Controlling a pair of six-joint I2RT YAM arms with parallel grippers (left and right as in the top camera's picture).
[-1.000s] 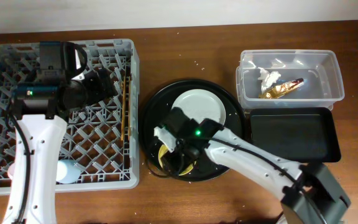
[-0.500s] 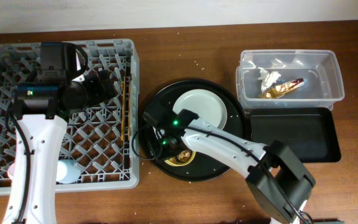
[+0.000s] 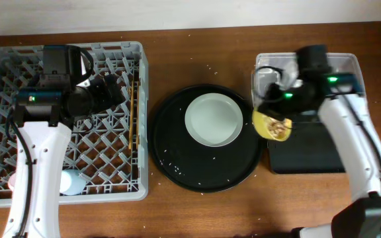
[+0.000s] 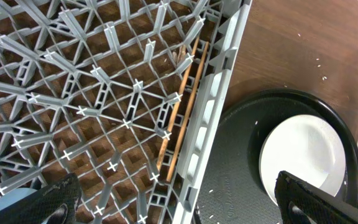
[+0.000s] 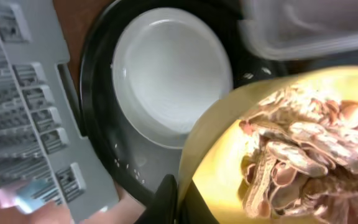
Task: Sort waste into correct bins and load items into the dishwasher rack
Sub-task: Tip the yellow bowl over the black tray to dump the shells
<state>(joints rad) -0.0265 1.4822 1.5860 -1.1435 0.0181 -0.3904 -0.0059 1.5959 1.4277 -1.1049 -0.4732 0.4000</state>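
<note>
Mostly hidden, right fingers (image 5: 165, 196) pinching yellow bowl (image 5: 215, 144) rim, scraps (image 5: 303, 155) inside, left fingers (image 4: 58, 200) wide above rack (image 4: 218, 94), tips in view

White link shells on left arm (image 3: 37, 173) and right arm (image 3: 361, 147); black wrist joints, black cables, green LEDs near wrists.

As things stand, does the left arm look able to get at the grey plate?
Probably yes: the plate lies bare in the round black tray, the left hand is open and empty, and the right hand holds the yellow bowl clear of it.
</note>
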